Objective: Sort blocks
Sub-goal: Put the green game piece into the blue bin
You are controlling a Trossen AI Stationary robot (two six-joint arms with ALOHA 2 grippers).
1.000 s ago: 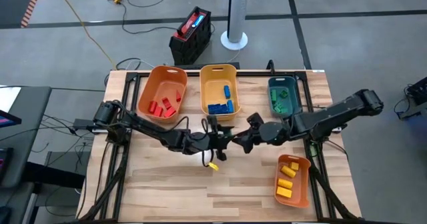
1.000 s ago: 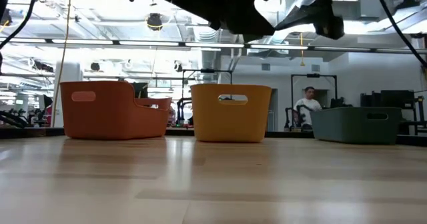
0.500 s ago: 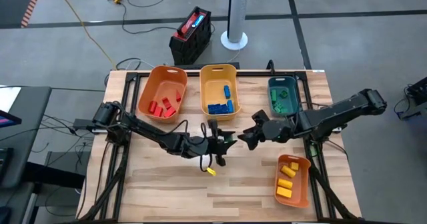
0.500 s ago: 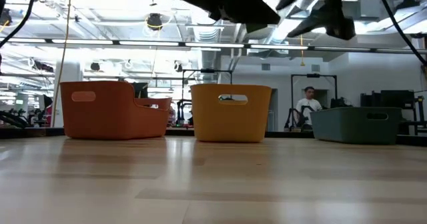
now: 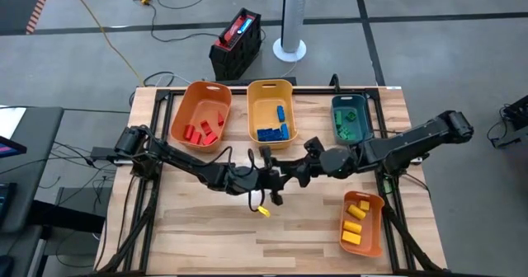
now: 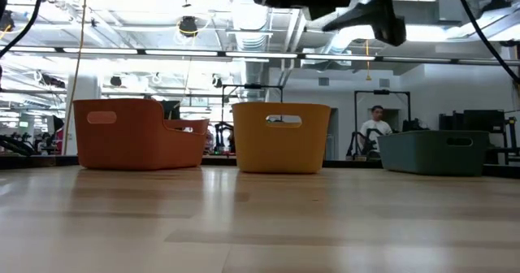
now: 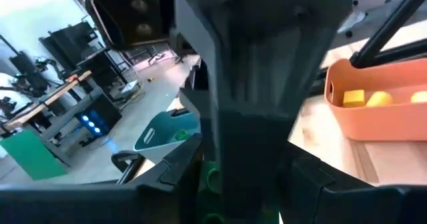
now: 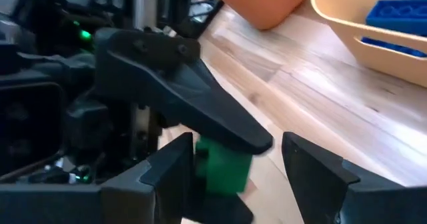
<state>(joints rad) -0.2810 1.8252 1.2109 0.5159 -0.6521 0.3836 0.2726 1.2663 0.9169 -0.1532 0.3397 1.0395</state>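
My two grippers meet above the middle of the table. My left gripper (image 5: 277,179) comes in level from the left and is shut on a small green block (image 8: 223,165), which also shows low in the left wrist view (image 7: 211,177). My right gripper (image 5: 291,178) reaches in from the right and is open. Its two fingers (image 8: 167,179) stand on either side of the green block. In the low view both grippers show only as dark shapes at the top edge (image 6: 357,5). My left gripper pinches the green block, with one dark finger (image 8: 200,111) lying over its top face (image 8: 220,146); the other finger shows just below the block. The fingers come at it level from the table's left. The block is lifted clear of the table.
Along the far edge stand an orange bin (image 5: 191,112) with red blocks, a yellow bin (image 5: 266,96) with blue blocks and a teal bin (image 5: 337,116) with green ones. A second orange bin (image 5: 378,227) with yellow blocks sits near right. Bare wood lies in front.
My right gripper drew back a little toward the table's right edge, then came in again to the left gripper, so that its fingers now flank the green block. My left gripper has kept hold of the block and risen slightly.
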